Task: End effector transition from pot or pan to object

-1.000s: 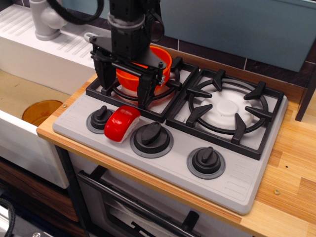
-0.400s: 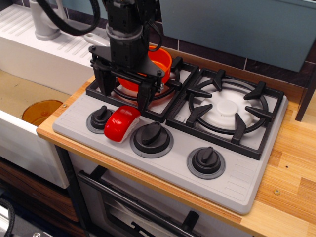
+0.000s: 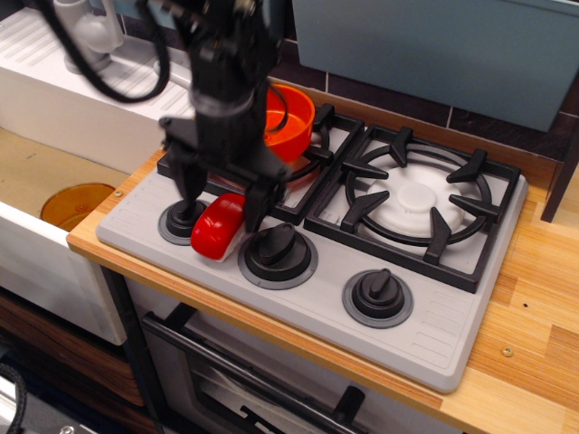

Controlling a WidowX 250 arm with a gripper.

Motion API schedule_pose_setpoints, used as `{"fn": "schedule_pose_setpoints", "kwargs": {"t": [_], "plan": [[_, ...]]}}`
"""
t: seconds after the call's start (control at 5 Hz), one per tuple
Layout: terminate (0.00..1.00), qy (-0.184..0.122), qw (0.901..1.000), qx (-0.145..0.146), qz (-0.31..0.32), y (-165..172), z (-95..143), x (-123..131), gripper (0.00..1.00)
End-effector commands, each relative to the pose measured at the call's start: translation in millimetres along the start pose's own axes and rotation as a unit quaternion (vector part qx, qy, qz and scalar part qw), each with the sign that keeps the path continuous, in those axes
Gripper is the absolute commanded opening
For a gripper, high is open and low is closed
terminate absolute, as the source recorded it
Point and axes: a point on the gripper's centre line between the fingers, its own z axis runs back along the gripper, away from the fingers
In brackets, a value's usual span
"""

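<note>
The orange saucepan (image 3: 291, 127) sits on the back left burner of the toy stove, partly hidden behind the arm. The red sushi-like block (image 3: 215, 228) lies on the grey stove panel between the left and middle knobs. My black gripper (image 3: 222, 206) hangs right over the block with its fingers open. One finger (image 3: 189, 192) stands on the block's left and the other (image 3: 254, 210) on its right. The fingers straddle the block; I cannot tell whether they touch it.
Three black knobs line the front panel: left (image 3: 184, 217), middle (image 3: 277, 249), right (image 3: 377, 291). The right burner grate (image 3: 416, 201) holds nothing. A white sink (image 3: 63, 99) with an amber disc (image 3: 76, 202) lies left. The wooden counter (image 3: 534, 353) extends right.
The gripper has moved almost straight down, closer to the red block, fingers still open. The block and saucepan have not moved.
</note>
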Motion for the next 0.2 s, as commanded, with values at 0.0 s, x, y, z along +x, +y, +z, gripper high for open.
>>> {"fn": "schedule_pose_setpoints", "kwargs": {"t": [0.0], "plan": [[1.00, -0.009, 0.9997, 0.001, 0.024, -3.8, -0.5, 4.2, 1.00]]}}
